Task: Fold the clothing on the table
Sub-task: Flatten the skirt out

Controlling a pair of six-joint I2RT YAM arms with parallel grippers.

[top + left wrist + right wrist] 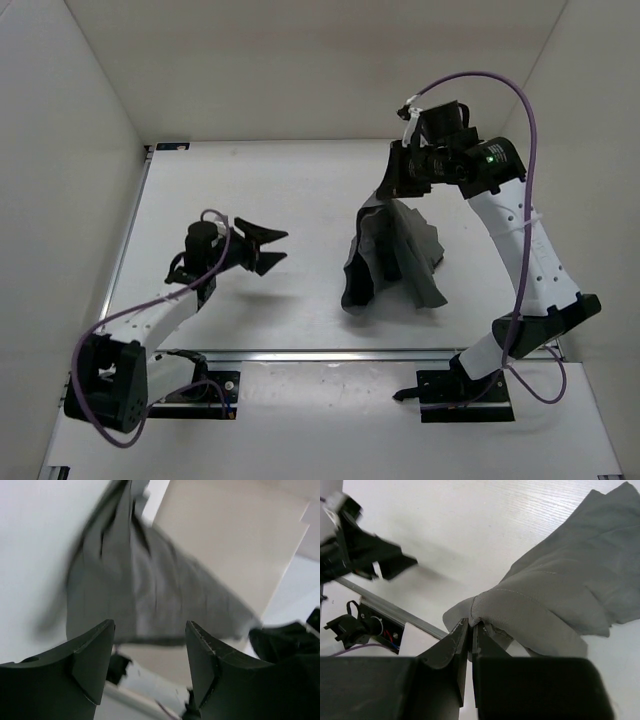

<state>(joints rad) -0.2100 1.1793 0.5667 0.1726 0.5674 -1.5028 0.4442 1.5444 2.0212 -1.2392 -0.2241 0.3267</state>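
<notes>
Robot lab: white-walled table with metal rail.

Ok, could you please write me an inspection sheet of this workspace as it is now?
Surface: flat white table, no marks seen.
Job's things: dark grey pleated fabric garment, bunched, one edge lifted, the lower part resting on the table.
Clutter: nothing seen.
Grippers: left end effector open, empty, apart from the garment; right end effector shut on the garment's edge.
Cables: purple cables loop along both arms, not touching the garment.
Surroundings: white walls on three sides; metal rail along the near edge.
</notes>
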